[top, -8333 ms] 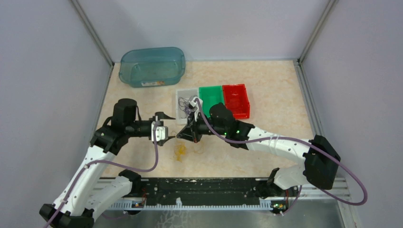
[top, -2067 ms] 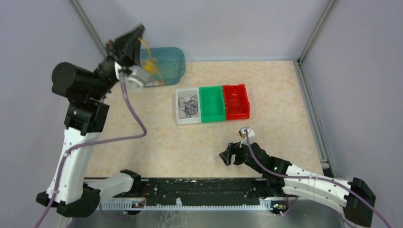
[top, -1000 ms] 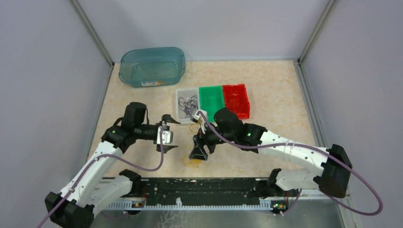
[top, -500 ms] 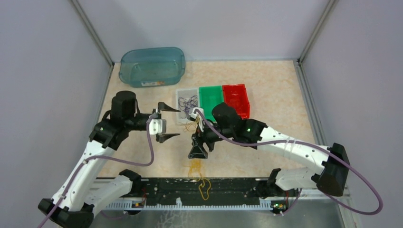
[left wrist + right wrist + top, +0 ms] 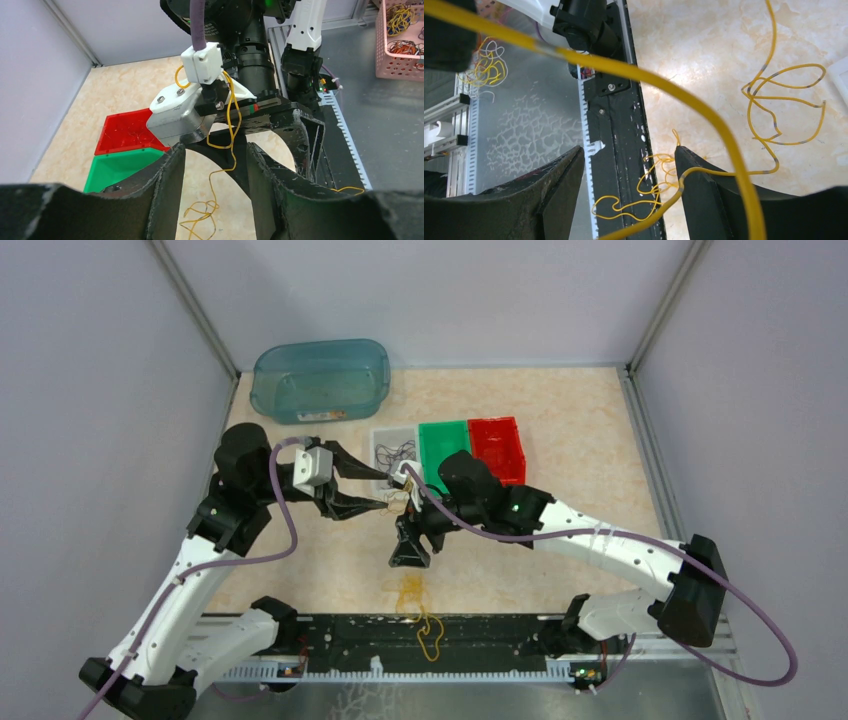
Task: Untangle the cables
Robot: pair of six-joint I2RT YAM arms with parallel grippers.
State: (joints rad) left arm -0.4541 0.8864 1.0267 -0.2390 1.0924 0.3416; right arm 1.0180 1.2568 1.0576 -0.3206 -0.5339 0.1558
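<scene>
The thin yellow curly cable (image 5: 410,588) is caught on the right gripper (image 5: 409,560). It loops round the small white camera box (image 5: 202,62) up on that gripper's wrist, hangs down past the black fingers & ends in a loose messy clump on the beige stone-look table (image 5: 580,440), just by the gripper on its near side. A bit more of the yellow cable lies over the long black rail (image 5: 500,635) at the near edge of the table. The right gripper points mostly sideways, tilted a bit down, w/ its 2 fingers spread apart; in the right wrist view the cable runs across in front, big & blurry, & I can't see it pinched btwn the tips. The left gripper (image 5: 385,490) reaches in sideways from the left, up close to the white camera box. Its fingers are apart too, w/ a clear gap, & the hanging yellow cable goes down thru that gap, not squeezed. The thin dark purple curly cable (image 5: 397,452) sits as a small clump in the little clear grey bin (image 5: 376,440), just behind the 2 grippers. Next to it on the right, in a row & touching, are a green plastic bin (image 5: 445,445) & a red plastic bin (image 5: 497,452). A see-thru teal plastic tub (image 5: 300,390) stands at the far left corner, well apart from the rest.
</scene>
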